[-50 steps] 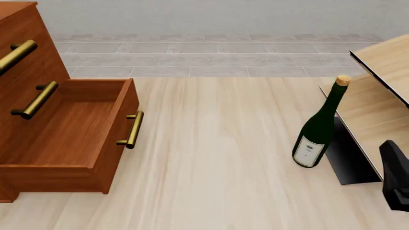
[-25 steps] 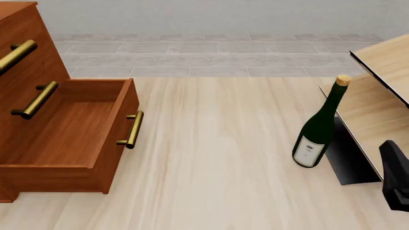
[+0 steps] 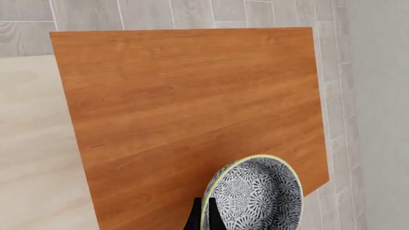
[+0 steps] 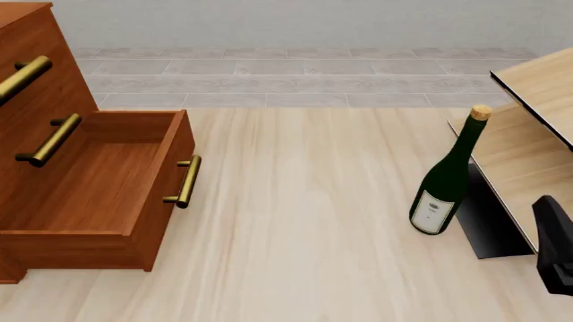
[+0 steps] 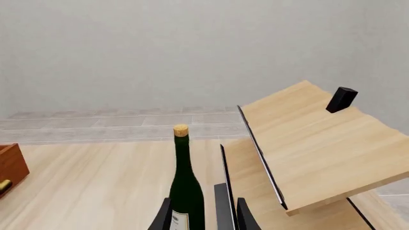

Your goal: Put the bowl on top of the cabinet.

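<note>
Across the front view nothing has shifted over the last second: the wine bottle [image 4: 445,181], the open bottom drawer [image 4: 98,191] and the dark bulk of the right arm at the lower right edge sit exactly as before. Your right arm is idle.

The bowl [image 3: 254,194] is in your left pincer [image 3: 202,221], whose dark fingers are closed on the pale rim, one on each side of the wall. In the left wrist view it hangs over the reddish-brown top panel of the cabinet [image 3: 185,105], near the corner closest to the tiled floor and the grey wall. Whether its base touches the wood cannot be told from this angle.

The right pincer [image 5: 201,213] holds nothing; its fingers stand apart with the bottle and the edge of the pale shelf unit [image 5: 319,139] seen beyond them.

Judgement: with no change showing, you are at the placing stage. The bowl is close to an edge of the top; consider a more central position, then lower and release.
</note>
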`<state>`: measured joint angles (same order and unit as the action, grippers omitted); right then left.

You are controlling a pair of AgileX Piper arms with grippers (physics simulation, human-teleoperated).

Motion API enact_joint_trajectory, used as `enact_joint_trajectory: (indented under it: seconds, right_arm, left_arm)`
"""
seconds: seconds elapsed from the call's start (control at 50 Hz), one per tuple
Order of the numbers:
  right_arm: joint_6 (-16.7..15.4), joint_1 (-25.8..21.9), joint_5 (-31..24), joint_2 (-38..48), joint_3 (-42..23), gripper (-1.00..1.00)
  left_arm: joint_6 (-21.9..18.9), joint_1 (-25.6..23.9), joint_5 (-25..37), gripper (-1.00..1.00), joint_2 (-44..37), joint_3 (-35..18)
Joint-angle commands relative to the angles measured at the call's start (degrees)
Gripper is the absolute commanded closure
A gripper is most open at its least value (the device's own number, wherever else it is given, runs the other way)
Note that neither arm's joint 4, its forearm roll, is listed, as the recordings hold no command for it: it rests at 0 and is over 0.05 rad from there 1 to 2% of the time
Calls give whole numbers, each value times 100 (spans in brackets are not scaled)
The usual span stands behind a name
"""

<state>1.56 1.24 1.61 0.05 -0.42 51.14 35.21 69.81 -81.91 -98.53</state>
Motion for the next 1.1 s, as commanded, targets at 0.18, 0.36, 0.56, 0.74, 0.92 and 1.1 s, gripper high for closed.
enact_joint_trajectory:
  seconds: [0.18,0.36,0.56,0.74,0.92,1.1]
  right_arm:
    - [22,10,20,0,11,-100]
    - [30,12,33,-1,16,-100]
    - [32,10,30,-2,11,-100]
    - [29,5,21,-1,1,-100]
    - [31,0,30,-1,6,-100]
    - [37,3,43,-1,19,-100]
  left_arm:
    - [-38,240,9,100,-4,-66]
    - [16,139,9,-100,52,-211]
    - [67,155,9,-100,183,-285]
    - [240,123,9,-100,472,-315]
    - [250,98,9,-100,685,-408]
    - [240,40,9,-100,916,-544]
